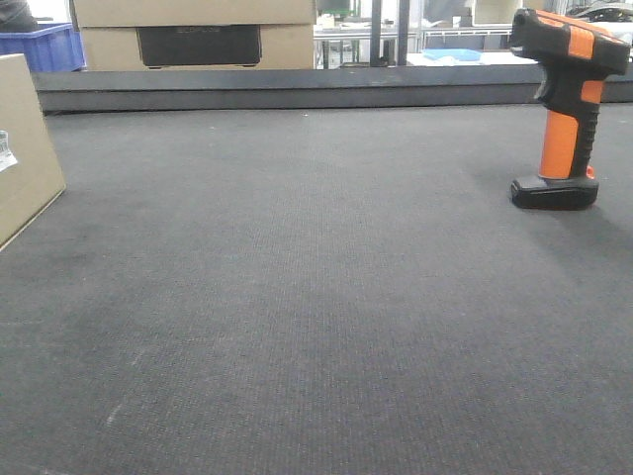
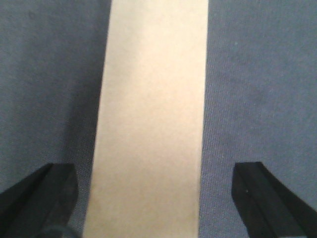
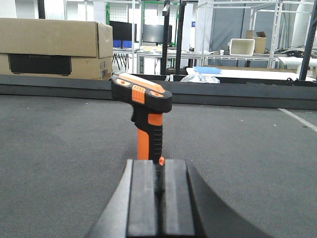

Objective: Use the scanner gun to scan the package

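Large panelled cardboard box (image 1: pixel 198 40), blue crate (image 1: pixel 45 49) behind grey mat (image 1: pixel 316 297)

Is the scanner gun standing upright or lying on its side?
Upright: the scanner gun stands on its flat black base, with its handle vertical.

Left gripper (image 2: pixel 156 168) was spread wide, its two black fingers (image 2: pixel 42 198) far apart at the lower corners of the wrist view and aimed downward. Right gripper (image 3: pixel 158 166) was closed, its fingers (image 3: pixel 142 198) pressed side by side, tips level, pointing forward and held low.
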Robot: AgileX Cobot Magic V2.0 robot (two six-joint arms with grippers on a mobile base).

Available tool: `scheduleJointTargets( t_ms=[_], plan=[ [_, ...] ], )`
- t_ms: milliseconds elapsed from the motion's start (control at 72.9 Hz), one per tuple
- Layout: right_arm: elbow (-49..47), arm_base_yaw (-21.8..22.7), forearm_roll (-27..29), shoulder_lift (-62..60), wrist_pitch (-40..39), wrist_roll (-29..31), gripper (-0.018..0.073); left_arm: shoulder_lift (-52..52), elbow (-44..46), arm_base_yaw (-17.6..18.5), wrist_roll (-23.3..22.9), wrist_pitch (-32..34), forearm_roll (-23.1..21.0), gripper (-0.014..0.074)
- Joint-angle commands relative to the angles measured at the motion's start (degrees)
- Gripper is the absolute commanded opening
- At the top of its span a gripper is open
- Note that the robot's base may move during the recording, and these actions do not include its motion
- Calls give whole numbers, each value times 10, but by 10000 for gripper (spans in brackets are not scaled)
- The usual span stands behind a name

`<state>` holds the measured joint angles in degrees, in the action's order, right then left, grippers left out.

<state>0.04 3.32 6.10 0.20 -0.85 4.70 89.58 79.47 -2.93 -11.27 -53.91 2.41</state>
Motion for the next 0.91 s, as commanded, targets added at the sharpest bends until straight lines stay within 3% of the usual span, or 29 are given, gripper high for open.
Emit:
scheduleJointTargets(
  t_ms=[0,384,480,645,796,892],
  plan=[
    [0,0,-3,-2,-10,0,-168,7,4,-1,5,2,0,522],
    [0,0,-3,-2,-10,0,-168,45,4,-1,5,1,27,496],
    [0,0,-3,-2,-10,0,-168,45,4,-1,5,4,27,345],
    [0,0,-3,-2,-10,0,-168,45,4,-1,5,5,18,-109],
    [0,0,-3,-2,-10,0,-168,45,24,6,5,-15,4,-111],
    [0,0,-3,-2,-10,0,-168,44,53,35,5,-43,-1,-111]
  ],
)
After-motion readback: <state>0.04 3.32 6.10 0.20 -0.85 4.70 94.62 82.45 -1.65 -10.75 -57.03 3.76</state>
